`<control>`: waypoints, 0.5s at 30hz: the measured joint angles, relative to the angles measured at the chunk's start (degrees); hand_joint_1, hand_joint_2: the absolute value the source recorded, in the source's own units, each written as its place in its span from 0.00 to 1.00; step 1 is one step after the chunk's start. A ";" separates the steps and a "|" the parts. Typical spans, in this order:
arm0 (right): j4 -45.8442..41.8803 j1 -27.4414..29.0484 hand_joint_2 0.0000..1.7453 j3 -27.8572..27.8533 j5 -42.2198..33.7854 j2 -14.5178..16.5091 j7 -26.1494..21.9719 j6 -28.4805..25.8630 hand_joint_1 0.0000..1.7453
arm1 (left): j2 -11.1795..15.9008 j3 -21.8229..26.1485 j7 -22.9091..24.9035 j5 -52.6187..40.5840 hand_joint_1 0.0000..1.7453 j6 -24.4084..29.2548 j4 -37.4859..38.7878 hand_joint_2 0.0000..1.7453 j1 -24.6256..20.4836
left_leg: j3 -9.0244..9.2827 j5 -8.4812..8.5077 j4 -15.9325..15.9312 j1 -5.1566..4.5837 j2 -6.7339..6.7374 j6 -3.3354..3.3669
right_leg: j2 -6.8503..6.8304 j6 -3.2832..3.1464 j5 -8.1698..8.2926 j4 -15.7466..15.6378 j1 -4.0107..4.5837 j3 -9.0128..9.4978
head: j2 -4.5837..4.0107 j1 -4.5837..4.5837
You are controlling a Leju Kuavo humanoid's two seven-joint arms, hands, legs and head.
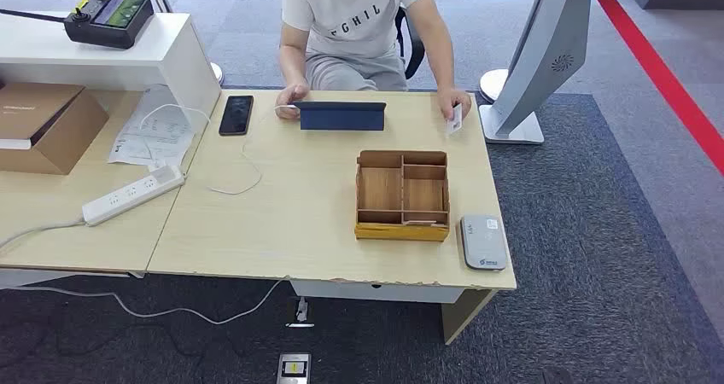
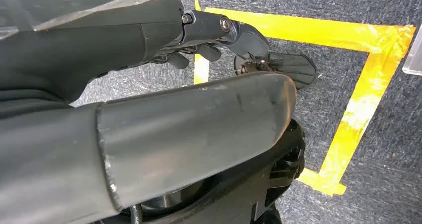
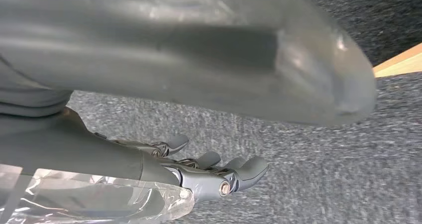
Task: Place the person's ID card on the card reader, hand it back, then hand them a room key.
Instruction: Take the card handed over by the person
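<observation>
Nearest the camera, the left hand (image 2: 219, 40) is seen hanging over grey carpet (image 2: 378, 184) marked with yellow tape (image 2: 358, 114); its fingers are loosely apart and nothing is held. The right hand (image 3: 199, 169) is likewise seen above carpet, fingers spread and empty.

On the counter (image 1: 282, 222), the card reader (image 1: 483, 242), a grey slab, is placed by the near right edge. Just beside it, on its left, a wooden organiser (image 1: 402, 194) is set, divided into several compartments; no contents can be made out in the open compartments, and whether anything lies in the narrow front slot cannot be told. Farther back, a dark blue folded case (image 1: 341, 115) is stood near the far edge, with a black phone (image 1: 236, 114) laid to its left and a white cable (image 1: 243, 175) trailed across the wood.

The ID card (image 1: 455, 119) is held upright at the far right corner by a seated person's hand (image 1: 450, 102).

To the left, a power strip (image 1: 132, 194), papers (image 1: 154, 136) and a cardboard box (image 1: 43, 128) are laid, and a remote controller (image 1: 107, 15) is rested on a white shelf (image 1: 171, 47). Beyond, a white stand (image 1: 538, 68) and a red barrier belt (image 1: 666, 77) are seen.
</observation>
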 joint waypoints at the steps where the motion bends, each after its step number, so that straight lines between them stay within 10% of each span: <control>1: 0.00 0.00 0.00 0.00 -0.02 -0.01 -0.13 0.02 0.00 | 0.00 0.00 -0.01 -0.01 0.00 -0.05 0.00 0.00 0.00 | 0.00 0.00 0.00 0.00 0.00 0.00 | 0.00 0.00 0.00 0.00 0.00 0.00 | 0.00 0.00; 15: 0.02 0.00 0.00 0.00 -1.71 0.26 0.77 -1.15 0.00 | 0.33 0.00 -2.40 -1.04 0.00 0.26 0.00 0.00 -0.04 | 0.00 0.00 0.00 0.00 0.00 0.00 | 0.00 0.00 0.00 0.00 0.00 0.00 | 0.00 0.00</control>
